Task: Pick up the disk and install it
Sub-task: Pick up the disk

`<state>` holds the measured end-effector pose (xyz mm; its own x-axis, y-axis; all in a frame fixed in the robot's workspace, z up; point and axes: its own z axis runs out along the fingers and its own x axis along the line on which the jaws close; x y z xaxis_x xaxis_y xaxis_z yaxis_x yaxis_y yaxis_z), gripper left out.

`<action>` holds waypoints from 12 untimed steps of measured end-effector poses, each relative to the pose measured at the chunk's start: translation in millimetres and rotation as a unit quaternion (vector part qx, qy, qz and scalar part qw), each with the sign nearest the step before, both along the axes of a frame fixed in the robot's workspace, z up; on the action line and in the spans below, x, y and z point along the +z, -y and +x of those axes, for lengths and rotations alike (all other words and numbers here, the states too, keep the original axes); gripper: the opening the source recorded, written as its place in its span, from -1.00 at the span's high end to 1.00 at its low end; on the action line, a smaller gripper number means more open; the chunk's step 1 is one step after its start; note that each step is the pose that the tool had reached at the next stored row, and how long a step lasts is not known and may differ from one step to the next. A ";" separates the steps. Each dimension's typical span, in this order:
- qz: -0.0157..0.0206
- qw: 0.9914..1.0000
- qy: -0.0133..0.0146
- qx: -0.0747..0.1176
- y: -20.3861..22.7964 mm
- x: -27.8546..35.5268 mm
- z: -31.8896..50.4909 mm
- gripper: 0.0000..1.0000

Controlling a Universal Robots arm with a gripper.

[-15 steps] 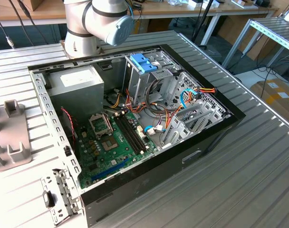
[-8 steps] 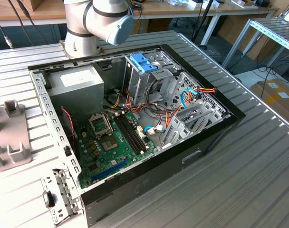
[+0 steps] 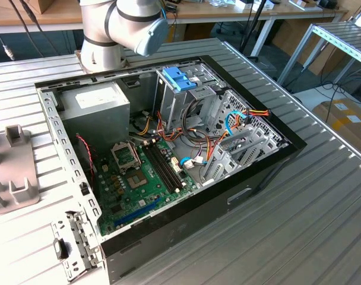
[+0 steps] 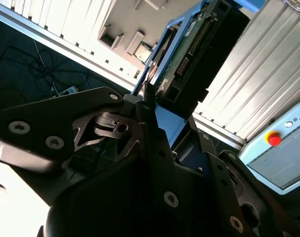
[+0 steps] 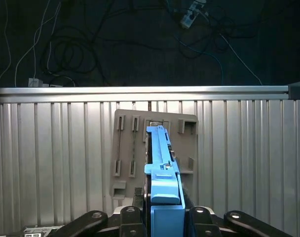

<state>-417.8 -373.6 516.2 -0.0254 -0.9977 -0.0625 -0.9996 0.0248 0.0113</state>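
In the first wrist view we see the black gripper [image 5: 165, 219] clamped on the dark rectangular disk with bright blue rails [image 5: 162, 158], held edge-on over the beige plastic holder [image 5: 125, 143] on the ribbed grey metal desk [image 5: 51, 163].

Disk [image 5: 164, 185]: bright blue plastic rail, smooth, slight sheen; in second wrist view dark matt body, green circuit-board edge.
Gripper [image 5: 166, 217]: black metal links, matt, bright screw heads (2 on 1 link in second wrist view).
Table [image 3: 323, 196]: ribbed silver metal, brushed, dull shine.
Fixture [image 5: 132, 148]: grey-beige plastic, matt.
Case [image 3: 53, 127]: bare perforated sheet metal inside, black semi-gloss shell outside.
Board [image 3: 139, 184]: green laminate, glossy.
Arm [image 3: 109, 27]: smooth satin silver, pale blue plastic cap.
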 end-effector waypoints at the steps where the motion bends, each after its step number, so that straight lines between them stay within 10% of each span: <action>1: 0.000 1.000 0.000 0.000 2.1 0.0 0.4 0.26; 12: 0.000 1.000 0.000 0.000 35.6 -0.2 6.0 0.26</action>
<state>-411.8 -409.2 516.0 -0.0254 -0.9977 -0.0626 -0.9996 0.0247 0.0120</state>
